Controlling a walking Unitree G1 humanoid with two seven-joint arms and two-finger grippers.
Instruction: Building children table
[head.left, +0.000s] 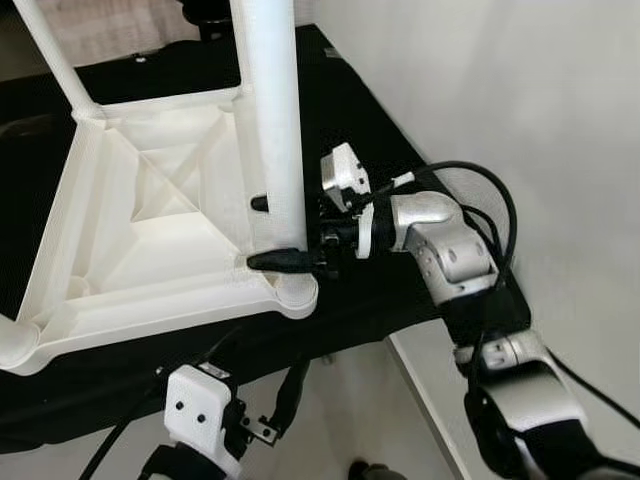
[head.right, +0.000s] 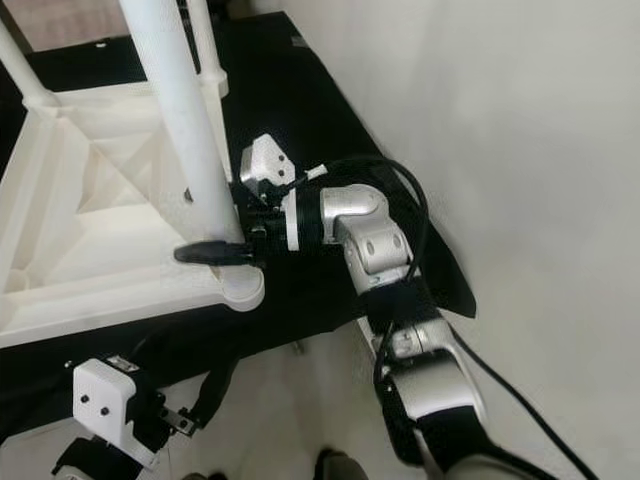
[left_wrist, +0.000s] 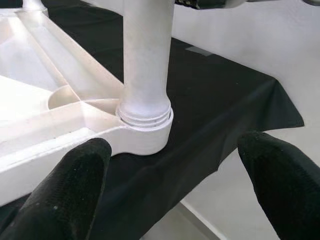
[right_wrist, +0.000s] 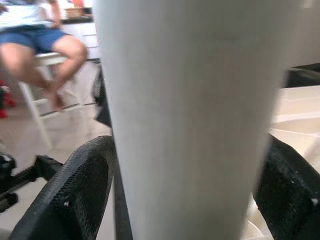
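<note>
With right gripper (head.left: 265, 232) fingers grasping table leg (head.left: 272, 110) near socket, left gripper (left_wrist: 170, 190) fingers released below.

No readable text, labels, brands, numbers or signs. White table top (head.left: 150, 230), leg (head.left: 272, 120), black cloth (head.left: 370, 110), wall: all plain, unmarked.

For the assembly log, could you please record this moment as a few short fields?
Workpiece: white plastic table top, upside down on a black cloth
Leg: white table leg, upright in the near corner socket
Right hand: fingers either side of the leg, near its base
Left hand: open, low in front of the table, holding nothing
Background: a person seated on a white chair
</note>
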